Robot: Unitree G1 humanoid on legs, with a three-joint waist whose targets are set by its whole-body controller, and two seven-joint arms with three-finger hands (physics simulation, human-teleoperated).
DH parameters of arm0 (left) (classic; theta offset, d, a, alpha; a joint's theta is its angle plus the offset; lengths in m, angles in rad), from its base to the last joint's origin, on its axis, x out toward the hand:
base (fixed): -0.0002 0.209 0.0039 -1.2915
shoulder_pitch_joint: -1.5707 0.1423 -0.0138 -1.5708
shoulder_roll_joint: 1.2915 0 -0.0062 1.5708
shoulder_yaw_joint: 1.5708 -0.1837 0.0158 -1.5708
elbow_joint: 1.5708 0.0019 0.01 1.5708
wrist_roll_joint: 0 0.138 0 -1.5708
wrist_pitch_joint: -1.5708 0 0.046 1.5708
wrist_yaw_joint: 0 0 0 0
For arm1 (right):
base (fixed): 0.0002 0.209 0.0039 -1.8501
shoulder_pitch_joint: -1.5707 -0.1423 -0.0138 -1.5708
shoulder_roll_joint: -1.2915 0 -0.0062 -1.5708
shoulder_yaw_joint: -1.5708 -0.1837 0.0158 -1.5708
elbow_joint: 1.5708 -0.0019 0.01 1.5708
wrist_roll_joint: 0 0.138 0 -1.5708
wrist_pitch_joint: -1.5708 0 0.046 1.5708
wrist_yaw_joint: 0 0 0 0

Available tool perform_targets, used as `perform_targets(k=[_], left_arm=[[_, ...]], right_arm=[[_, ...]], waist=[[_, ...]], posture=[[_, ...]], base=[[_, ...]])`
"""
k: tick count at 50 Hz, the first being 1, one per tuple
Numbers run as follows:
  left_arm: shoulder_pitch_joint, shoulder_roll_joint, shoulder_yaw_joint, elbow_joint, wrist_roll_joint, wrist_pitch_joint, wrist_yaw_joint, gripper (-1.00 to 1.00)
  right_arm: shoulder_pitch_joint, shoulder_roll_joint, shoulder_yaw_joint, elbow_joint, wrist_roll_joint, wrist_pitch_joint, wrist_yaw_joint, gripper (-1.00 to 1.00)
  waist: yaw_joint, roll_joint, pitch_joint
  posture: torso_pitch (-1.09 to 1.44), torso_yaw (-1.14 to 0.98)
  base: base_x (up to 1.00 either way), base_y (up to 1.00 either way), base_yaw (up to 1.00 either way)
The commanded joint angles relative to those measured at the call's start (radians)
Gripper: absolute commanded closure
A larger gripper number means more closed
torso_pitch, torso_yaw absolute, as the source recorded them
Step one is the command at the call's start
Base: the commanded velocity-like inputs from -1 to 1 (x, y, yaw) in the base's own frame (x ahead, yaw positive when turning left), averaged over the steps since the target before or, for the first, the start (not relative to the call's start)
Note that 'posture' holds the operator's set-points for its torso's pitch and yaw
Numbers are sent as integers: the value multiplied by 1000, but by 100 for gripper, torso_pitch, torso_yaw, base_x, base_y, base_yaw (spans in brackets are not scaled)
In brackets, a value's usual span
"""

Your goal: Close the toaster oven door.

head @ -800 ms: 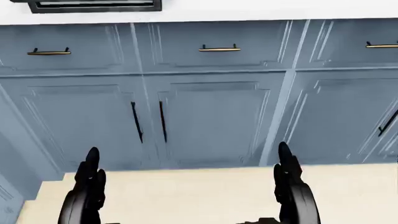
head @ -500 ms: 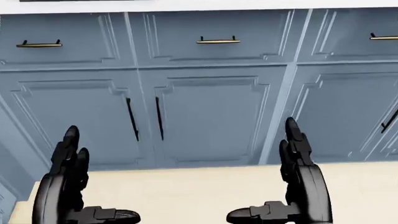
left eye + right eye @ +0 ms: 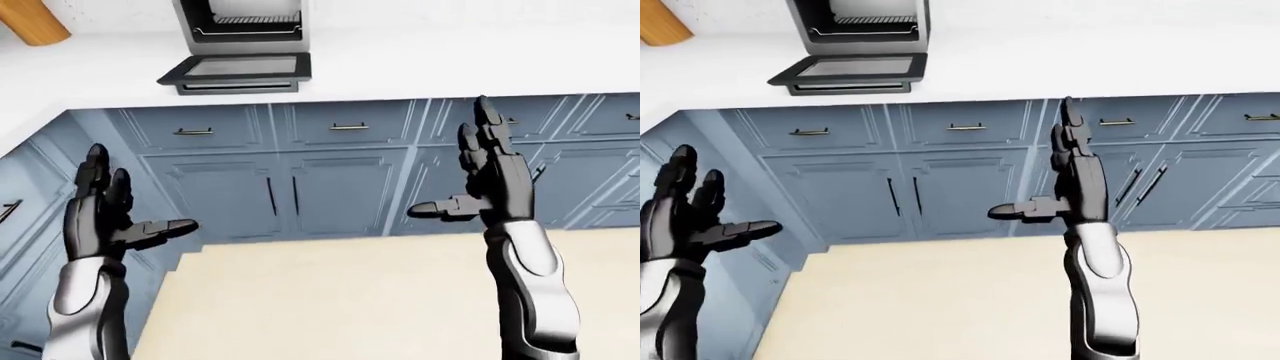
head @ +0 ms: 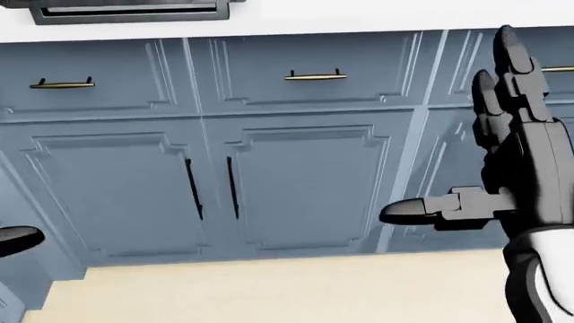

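The toaster oven (image 3: 240, 22) stands on the white counter (image 3: 420, 64) at the top left of the left-eye view. Its glass door (image 3: 238, 69) lies folded down flat, open, reaching the counter's edge. My left hand (image 3: 105, 217) is raised at the lower left, fingers spread, empty, well below and left of the door. My right hand (image 3: 485, 176) is held up at the right, open and empty, thumb pointing left. In the head view only the door's edge (image 4: 134, 10), the right hand (image 4: 507, 155) and the tip of the left thumb show.
Blue cabinet fronts with brass drawer pulls (image 3: 350, 127) and black door handles (image 3: 282, 196) run under the counter. A side run of cabinets (image 3: 25, 217) comes down the left. A wooden object (image 3: 35, 22) sits at the counter's top left. Beige floor (image 3: 350, 300) lies below.
Both hands have risen; the right one now stands high at the head view's right, the left has slid out to that view's left edge. The view tilted slightly, showing the door's edge again.
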Motion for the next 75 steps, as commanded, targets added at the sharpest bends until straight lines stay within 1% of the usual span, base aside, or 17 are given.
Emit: perform_targets(k=[1, 12, 19, 23, 34, 38, 40, 43, 46, 48, 50, 51, 59, 64, 65, 69, 75], left_arm=[[-36, 32, 18, -41, -27, -3, 10, -100], [-68, 134, 107, -19, -72, 10, 34, -100], [-89, 203, 147, 3, -108, 31, 48, -100], [-87, 205, 146, -3, -112, 34, 52, -100], [-86, 209, 146, -1, -107, 28, 48, -100], [-83, 209, 148, 0, -107, 24, 44, -100], [-84, 210, 148, -2, -107, 26, 44, -100], [-84, 210, 148, 3, -104, 22, 42, -100], [-86, 214, 151, 9, -105, 22, 41, -100], [-86, 215, 152, 5, -107, 25, 42, -100], [-86, 216, 152, 8, -103, 20, 42, -100], [-90, 220, 155, 7, -107, 26, 44, -100], [-89, 219, 152, 8, -103, 21, 43, -100], [-89, 220, 153, 5, -106, 25, 44, -100], [-90, 222, 155, 3, -107, 27, 43, -100], [-90, 222, 156, 1, -108, 30, 45, -100], [-92, 226, 158, -1, -111, 35, 46, -100]], right_arm=[[-33, -18, -7, -39, 35, 9, 4, -100], [-99, -81, -46, -36, 84, 31, -8, -100], [-125, -106, -59, -41, 100, 55, -24, -100], [-127, -110, -59, -50, 102, 58, -22, -100], [-134, -117, -64, -63, 114, 74, -24, -100], [-133, -117, -67, -63, 116, 73, -25, -100], [-133, -117, -67, -64, 118, 74, -26, -100], [-129, -116, -66, -61, 116, 68, -24, -100], [-130, -117, -68, -64, 118, 73, -26, -100], [-131, -118, -68, -67, 121, 76, -26, -100], [-130, -118, -68, -67, 121, 75, -26, -100], [-130, -117, -68, -65, 121, 74, -27, -100], [-133, -119, -68, -68, 126, 81, -31, -100], [-136, -118, -68, -72, 129, 87, -34, -100], [-136, -118, -68, -72, 130, 88, -34, -100], [-137, -120, -70, -76, 134, 93, -35, -100], [-140, -122, -69, -83, 136, 99, -38, -100]], waist=[[-2, 4, -15], [-2, 14, -21], [-9, 18, 7], [-13, 80, 20], [-13, 7, 26], [-6, -51, 17], [-13, -5, 15], [-11, -25, 9], [-15, -3, 15], [-21, 27, 20], [-19, 100, -4], [-7, 73, 8], [9, 22, 21], [14, -71, 4], [2, -29, 7], [-5, -43, 1], [-22, 29, 14]], posture=[[0, 0], [0, 0], [0, 0], [0, 0], [0, 0], [0, 0], [0, 0], [0, 0], [0, 0], [0, 0], [0, 0], [0, 0], [0, 0], [0, 0], [0, 0], [0, 0], [0, 0]], base=[[0, 0, 0], [0, 1, 0], [4, 15, 0], [19, 27, 0], [28, 33, 0], [29, 28, 0], [29, 15, 0], [29, 14, 0], [29, 14, 0], [29, 14, 0], [29, 14, 0], [29, 14, 0], [29, 13, 0], [30, 13, 0], [30, 15, 0], [29, 17, 0], [30, 19, 0]])
